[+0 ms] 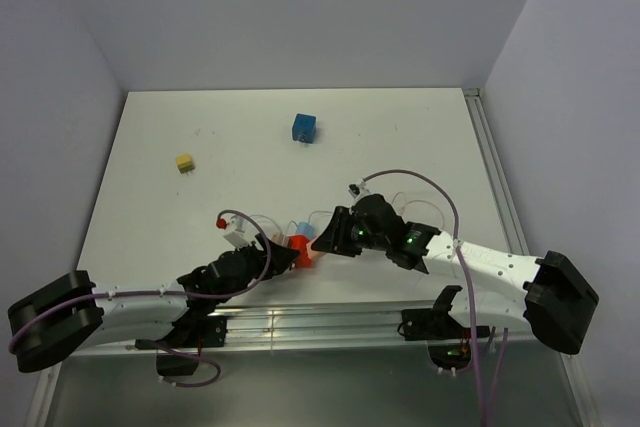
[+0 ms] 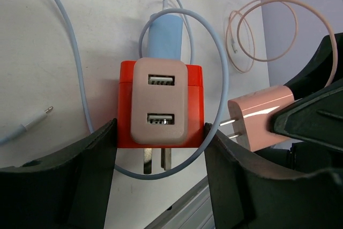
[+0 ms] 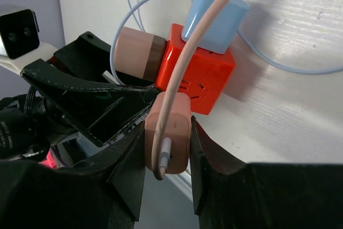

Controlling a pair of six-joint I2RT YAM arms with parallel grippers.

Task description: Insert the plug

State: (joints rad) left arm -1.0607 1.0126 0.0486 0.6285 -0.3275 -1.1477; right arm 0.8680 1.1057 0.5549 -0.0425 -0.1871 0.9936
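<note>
A red socket cube [image 2: 126, 105] rests on the white table, gripped from both sides by my left gripper [image 2: 161, 139]. A taupe two-port USB adapter [image 2: 159, 100] sits on its near face, and a blue plug [image 2: 165, 33] is plugged into its far side. My right gripper [image 3: 167, 138] is shut on a pink plug [image 3: 168, 132] with a pink cable. In the left wrist view the pink plug [image 2: 260, 115] is just right of the cube, its prongs pointing at the cube's side with a small gap. The cube's free socket face [image 3: 197, 90] faces the pink plug.
A blue cube [image 1: 304, 128] and a small yellow block [image 1: 185, 162] lie farther back on the table. A pink cable coil [image 2: 268, 30] and a light blue cable [image 2: 69, 52] lie around the red cube. The metal rail at the table's front edge [image 1: 300, 319] runs just below the grippers.
</note>
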